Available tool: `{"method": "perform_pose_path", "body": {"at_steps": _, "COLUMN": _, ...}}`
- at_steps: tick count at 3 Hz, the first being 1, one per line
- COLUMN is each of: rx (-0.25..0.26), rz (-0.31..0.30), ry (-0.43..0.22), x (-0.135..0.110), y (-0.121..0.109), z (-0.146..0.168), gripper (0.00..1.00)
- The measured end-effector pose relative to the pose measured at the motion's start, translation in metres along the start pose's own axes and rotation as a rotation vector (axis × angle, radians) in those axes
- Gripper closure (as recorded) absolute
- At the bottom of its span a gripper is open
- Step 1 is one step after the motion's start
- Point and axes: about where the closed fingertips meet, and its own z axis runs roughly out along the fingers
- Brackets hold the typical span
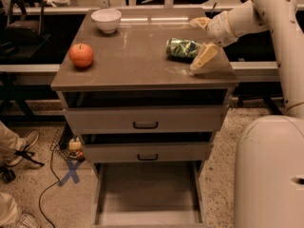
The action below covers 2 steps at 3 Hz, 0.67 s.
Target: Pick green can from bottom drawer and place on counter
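A shiny green metal can [182,48] lies on the glossy grey-brown counter [137,61], whose smooth top throws back the light. Just right of the can, the gripper [201,40] spreads matt, pale yellowish fingers [205,56] from a smooth white arm [270,13]. The bottom drawer [147,194] has a plain matt floor. The apple [81,55] looks smooth-skinned, the white bowl [106,20] glazed.

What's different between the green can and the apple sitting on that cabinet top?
The green can is shiny green and cylindrical; the apple is red-orange and round. The can lies on its side toward the picture's right; the apple sits upright at the left. The gripper, jaws open, flanks the can, well away from the apple. Both rest on the counter.
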Motion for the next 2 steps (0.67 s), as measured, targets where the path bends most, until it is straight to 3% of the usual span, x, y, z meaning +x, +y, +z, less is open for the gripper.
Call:
{"method": "perform_pose_path", "body": {"at_steps": 1, "rx": 0.023, "rz": 0.001, "ry": -0.007, "x": 0.005, "y": -0.003, "z": -0.015, "gripper": 0.0}}
{"method": "perform_pose_path", "body": {"at_steps": 2, "rx": 0.091, "rz": 0.03, "ry": -0.007, "x": 0.026, "y": -0.006, "z": -0.053, "gripper": 0.0}}
